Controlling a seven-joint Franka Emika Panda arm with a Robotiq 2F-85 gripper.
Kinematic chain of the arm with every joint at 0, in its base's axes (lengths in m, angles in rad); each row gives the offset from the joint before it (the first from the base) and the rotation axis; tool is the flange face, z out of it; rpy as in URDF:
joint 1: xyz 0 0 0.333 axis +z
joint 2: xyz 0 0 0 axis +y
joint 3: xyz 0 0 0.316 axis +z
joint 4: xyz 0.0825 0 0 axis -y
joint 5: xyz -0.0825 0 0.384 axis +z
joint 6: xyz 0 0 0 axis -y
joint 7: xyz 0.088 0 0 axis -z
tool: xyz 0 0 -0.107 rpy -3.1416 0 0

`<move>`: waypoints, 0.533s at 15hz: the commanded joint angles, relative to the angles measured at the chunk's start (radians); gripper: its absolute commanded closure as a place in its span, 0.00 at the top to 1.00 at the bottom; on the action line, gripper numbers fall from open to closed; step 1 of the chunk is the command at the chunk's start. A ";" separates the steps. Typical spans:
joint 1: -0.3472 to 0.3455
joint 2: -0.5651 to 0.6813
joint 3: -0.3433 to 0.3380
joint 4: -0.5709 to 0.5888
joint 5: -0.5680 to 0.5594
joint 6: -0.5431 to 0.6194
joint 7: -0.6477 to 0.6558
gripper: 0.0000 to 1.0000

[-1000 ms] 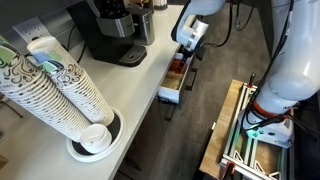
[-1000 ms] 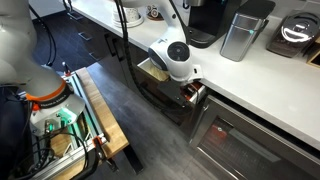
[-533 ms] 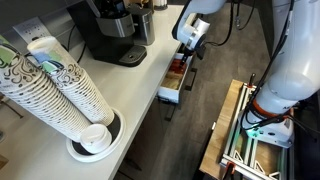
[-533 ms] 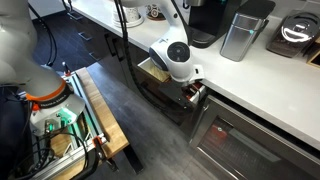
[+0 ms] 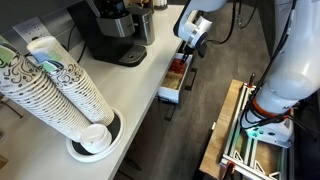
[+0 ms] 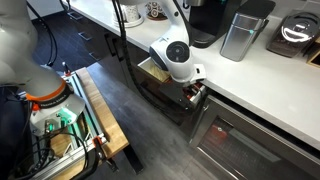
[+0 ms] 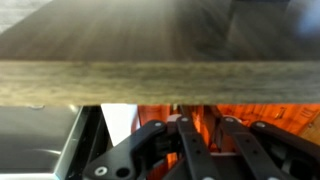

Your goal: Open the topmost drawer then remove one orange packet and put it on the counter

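Observation:
The topmost drawer [image 5: 170,92] stands pulled out from under the counter [image 5: 135,88]; it also shows in an exterior view [image 6: 152,70]. Orange packets [image 5: 177,68] lie inside it. My gripper [image 5: 187,48] reaches down into the drawer's far end, also seen in an exterior view [image 6: 193,92]. In the wrist view my gripper [image 7: 200,122] has its fingers close together with a thin orange packet [image 7: 196,112] between them, among several more orange packets [image 7: 265,115]. A dark wood-grain edge [image 7: 160,80] fills the top of that view.
A black coffee machine [image 5: 110,30] and stacks of paper cups [image 5: 60,95] stand on the counter. A metal canister [image 6: 243,35] stands on the counter [image 6: 255,80]. Dark cabinet fronts [image 6: 240,140] lie below. A wooden robot base [image 5: 240,140] stands on the grey floor.
Almost nothing has moved; the gripper stays in the drawer, shifted very slightly.

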 commanded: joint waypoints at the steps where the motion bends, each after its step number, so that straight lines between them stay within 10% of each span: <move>1: -0.026 -0.025 0.008 -0.021 0.039 0.009 -0.059 0.00; 8: -0.039 -0.048 0.005 -0.038 0.041 -0.001 -0.089 0.00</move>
